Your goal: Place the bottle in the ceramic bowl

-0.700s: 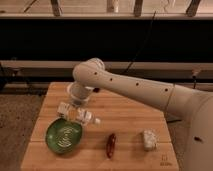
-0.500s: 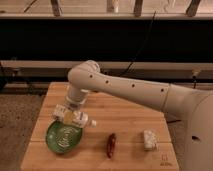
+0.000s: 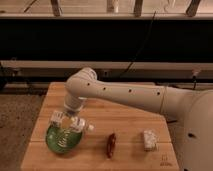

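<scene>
The glossy green ceramic bowl (image 3: 59, 141) with white swirl lines sits at the front left of the wooden table (image 3: 125, 117). My gripper (image 3: 67, 121) hangs over the bowl's far right rim. The small pale bottle (image 3: 82, 125) lies roughly level at the gripper, its white cap pointing right past the rim. The bottle sits just above the bowl's edge and looks held in the gripper.
A slim red pepper-like object (image 3: 111, 144) lies right of the bowl. A whitish lumpy block (image 3: 149, 140) sits further right. My white arm (image 3: 130, 95) reaches in from the right. A dark wall with rails stands behind the table.
The arm has swung left and forward, carrying the gripper and bottle from beside the bowl's far right to over its rim.
</scene>
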Controlling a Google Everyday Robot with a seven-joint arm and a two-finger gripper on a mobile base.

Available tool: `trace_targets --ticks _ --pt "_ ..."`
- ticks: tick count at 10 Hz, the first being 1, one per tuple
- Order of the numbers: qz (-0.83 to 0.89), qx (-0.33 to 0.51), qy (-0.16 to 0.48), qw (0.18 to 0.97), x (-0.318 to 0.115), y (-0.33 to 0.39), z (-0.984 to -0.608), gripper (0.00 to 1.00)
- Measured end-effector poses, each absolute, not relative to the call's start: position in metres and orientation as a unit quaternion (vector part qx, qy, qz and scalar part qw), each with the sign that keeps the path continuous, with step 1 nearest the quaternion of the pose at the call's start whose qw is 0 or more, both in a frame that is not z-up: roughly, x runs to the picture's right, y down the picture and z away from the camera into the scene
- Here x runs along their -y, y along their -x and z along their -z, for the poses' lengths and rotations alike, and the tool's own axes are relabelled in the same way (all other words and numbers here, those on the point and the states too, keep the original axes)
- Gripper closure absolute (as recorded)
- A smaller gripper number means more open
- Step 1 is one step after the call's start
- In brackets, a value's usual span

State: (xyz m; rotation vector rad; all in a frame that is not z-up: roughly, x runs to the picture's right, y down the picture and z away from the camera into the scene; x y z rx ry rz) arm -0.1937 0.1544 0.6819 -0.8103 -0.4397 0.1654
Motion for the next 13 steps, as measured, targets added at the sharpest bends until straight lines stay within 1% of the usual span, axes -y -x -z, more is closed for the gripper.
trace_targets --ticks 11,12,13 --pt "-0.066 0.208 0.408 0.886 -0.176 0.226 -0.694 0.89" --pt "-0.07 0.205 0.41 0.886 -0.176 0.225 -0.696 0.84" --pt "-0.072 0.203 0.411 0.886 -0.176 0.225 -0.698 0.76"
